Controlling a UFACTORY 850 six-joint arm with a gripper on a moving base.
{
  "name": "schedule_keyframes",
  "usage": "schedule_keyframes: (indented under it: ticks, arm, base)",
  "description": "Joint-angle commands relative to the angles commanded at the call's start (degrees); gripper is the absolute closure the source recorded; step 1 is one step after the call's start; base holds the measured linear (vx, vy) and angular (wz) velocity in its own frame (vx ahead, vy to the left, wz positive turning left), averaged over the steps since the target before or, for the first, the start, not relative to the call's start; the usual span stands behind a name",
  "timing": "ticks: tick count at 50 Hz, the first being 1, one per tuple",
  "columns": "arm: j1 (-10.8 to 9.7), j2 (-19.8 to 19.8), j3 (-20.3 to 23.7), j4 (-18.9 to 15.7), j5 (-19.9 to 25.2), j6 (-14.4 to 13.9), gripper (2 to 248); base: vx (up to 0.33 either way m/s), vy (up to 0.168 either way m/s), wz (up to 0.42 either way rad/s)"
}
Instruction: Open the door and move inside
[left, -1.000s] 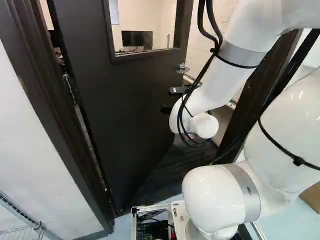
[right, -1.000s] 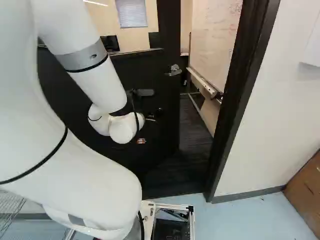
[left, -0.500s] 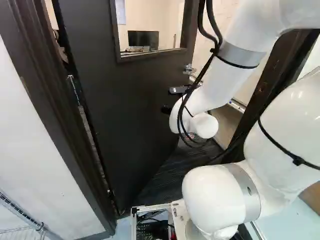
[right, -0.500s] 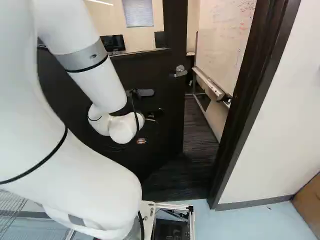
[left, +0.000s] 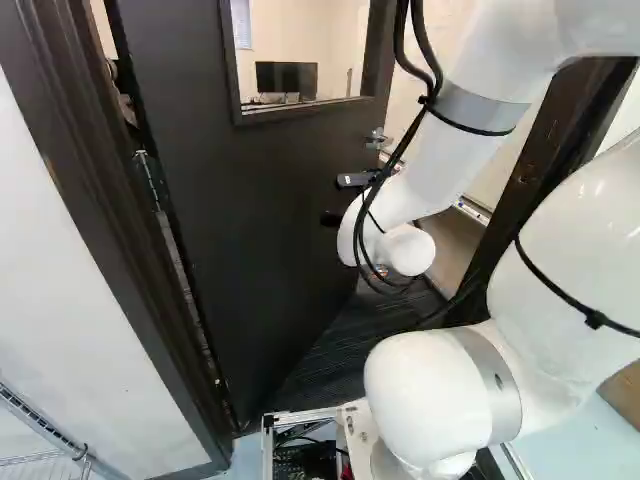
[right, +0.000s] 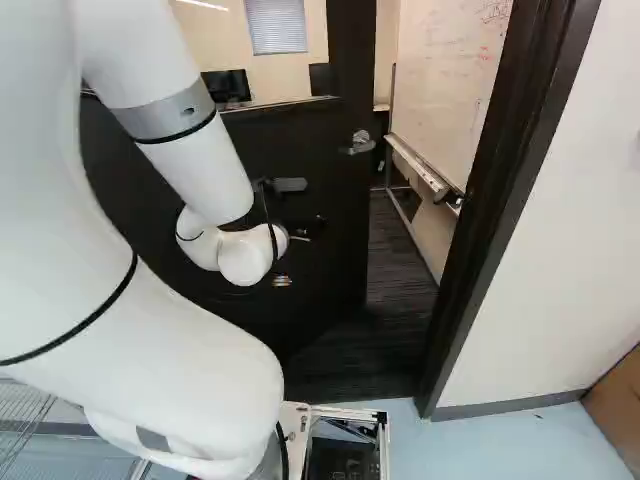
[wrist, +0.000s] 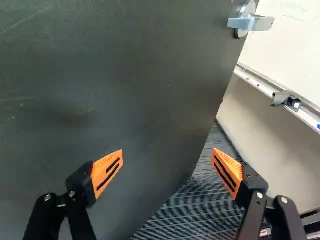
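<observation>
Door: ajar, angled into the room beyond, its hinged side at the left of the left base view
Handle: on the door near its free edge
Gripper: fingers spread well apart, by the door; whether they touch it I cannot tell
Gap: between free edge and frame, showing dark floor
Whiteboard: beyond that gap

From here the white wrist partly hides the gripper — ahead of it, the door and, beyond, the whiteboard are cut off.
</observation>
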Motion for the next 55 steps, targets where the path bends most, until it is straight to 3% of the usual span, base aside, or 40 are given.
schedule_keyframes:
  ticks: [55]
  arm:
    - [7.50,-4.80,-4.64,10.15,0.02,0.00,3]
  base:
    - [0.000,0.000,0.000]
